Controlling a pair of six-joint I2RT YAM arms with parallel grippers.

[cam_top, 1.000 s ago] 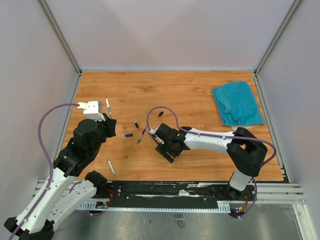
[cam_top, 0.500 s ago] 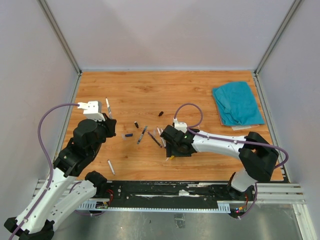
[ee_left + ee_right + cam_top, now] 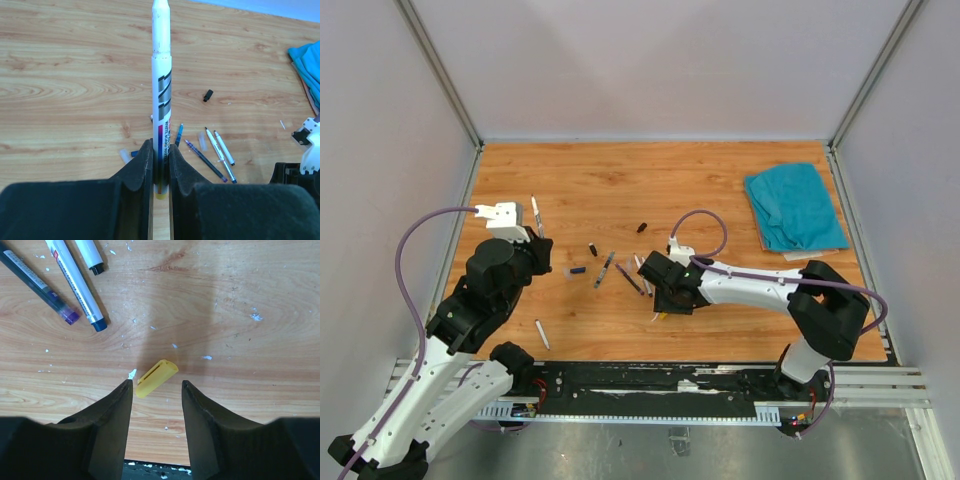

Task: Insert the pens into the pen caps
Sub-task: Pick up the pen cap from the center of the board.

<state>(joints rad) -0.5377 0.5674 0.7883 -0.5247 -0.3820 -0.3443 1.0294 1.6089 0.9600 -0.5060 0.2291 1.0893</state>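
My left gripper [image 3: 160,150] is shut on a white pen [image 3: 161,75] with a yellow end, held upright between the pads; it also shows in the top view [image 3: 535,212]. A yellow pen cap [image 3: 156,377] lies on the wood. My right gripper [image 3: 157,385] stands open low over it, one finger on each side, neither touching. Three more pens [image 3: 75,282] lie just beyond it. The top view shows that gripper [image 3: 665,305] right of the loose pens [image 3: 630,277]. Black pen caps [image 3: 642,227] [image 3: 592,249] lie apart on the table.
A teal cloth [image 3: 793,205] lies at the back right. A lone white pen [image 3: 542,334] rests near the front left edge. A small dark cap [image 3: 578,269] and a slanted pen [image 3: 604,269] sit between the two arms. Pale scraps dot the wood.
The right arm turned its gripper low over the yellow cap, and its jaws narrowed around it. The left arm and its pen stayed still.
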